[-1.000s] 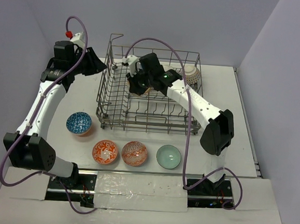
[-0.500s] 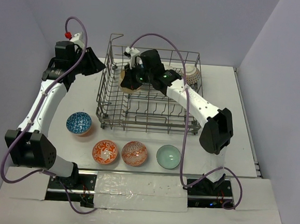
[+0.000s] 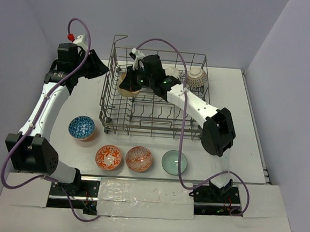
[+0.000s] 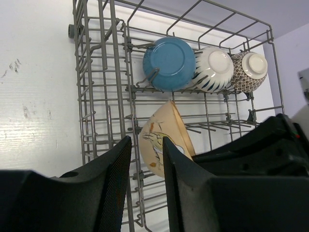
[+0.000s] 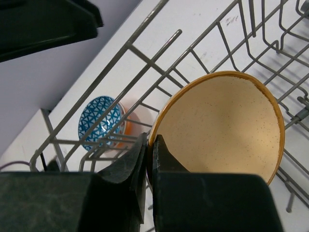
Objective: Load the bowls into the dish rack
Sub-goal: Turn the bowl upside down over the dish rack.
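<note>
Glaze, cream and speckled, fills the right wrist view: the tan bowl [image 5: 222, 125] shows its inside here, its orange-brown rim pinched between the right jaws. Left of those jaws, beyond the wires of the dish rack [image 5: 145, 53], a blue patterned bowl [image 5: 102, 121] sits on the desk [image 5: 203, 19]. The left wrist view gives the tan bowl's outside instead, with a painted figure, tilted on edge inside the rack just beyond the left jaws, which stand spread with nothing between them. Farther past those jaws, a teal-blue bowl [image 4: 169, 64], a white striped bowl [image 4: 215, 67] and a brown patterned bowl [image 4: 250, 70] lean in a row, feet toward the camera. Only the top view shows an orange-red bowl [image 3: 109, 157], a second orange patterned bowl [image 3: 139, 158] and a pale green bowl [image 3: 174, 162] on the desk, well apart from both jaws. Against a second ago, the right jaws have carried the tan bowl from near the rack's middle toward its left wall; the left jaws and the desk bowls have not moved.
</note>
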Available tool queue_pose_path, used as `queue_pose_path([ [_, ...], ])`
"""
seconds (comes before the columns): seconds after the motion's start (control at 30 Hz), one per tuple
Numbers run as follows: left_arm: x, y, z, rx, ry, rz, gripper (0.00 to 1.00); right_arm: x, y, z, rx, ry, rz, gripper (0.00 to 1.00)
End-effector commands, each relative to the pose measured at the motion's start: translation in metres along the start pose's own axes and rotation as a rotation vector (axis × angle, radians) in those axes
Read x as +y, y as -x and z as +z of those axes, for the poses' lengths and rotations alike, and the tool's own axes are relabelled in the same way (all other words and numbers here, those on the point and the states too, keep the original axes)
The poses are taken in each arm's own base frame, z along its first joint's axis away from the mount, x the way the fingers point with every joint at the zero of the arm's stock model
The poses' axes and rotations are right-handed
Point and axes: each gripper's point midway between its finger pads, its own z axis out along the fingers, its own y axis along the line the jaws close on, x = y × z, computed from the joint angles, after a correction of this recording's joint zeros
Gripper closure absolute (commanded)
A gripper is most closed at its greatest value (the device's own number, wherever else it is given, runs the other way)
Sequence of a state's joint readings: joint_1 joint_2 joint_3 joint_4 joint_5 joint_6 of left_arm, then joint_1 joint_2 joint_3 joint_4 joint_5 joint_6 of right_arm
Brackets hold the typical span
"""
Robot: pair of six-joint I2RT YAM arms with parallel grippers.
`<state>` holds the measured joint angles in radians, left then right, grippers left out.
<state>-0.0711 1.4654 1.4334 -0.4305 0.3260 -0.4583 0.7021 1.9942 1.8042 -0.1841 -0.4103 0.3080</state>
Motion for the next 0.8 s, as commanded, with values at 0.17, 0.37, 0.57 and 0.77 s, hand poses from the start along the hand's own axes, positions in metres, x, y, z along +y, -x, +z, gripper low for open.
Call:
queue_pose_path([
  [0.17, -0.004, 0.013, -0.006, -0.054, -0.005, 0.006, 0.63, 0.006, 0.056, 0.007, -0.237, 0.04, 0.088, 1.0],
  [0.37, -0.002, 0.015, -0.008, -0.061, -0.002, -0.002, 0.63, 0.001, 0.067, 0.017, -0.299, 0.072, 0.187, 1.0],
  [0.57, 0.003, 0.02, -0.01, -0.075, 0.001, -0.016, 0.64, -0.004, 0.075, 0.03, -0.348, 0.087, 0.264, 1.0],
  [0.77, 0.006, 0.022, -0.011, -0.076, -0.003, -0.033, 0.65, -0.012, 0.073, 0.036, -0.398, 0.083, 0.33, 1.0],
])
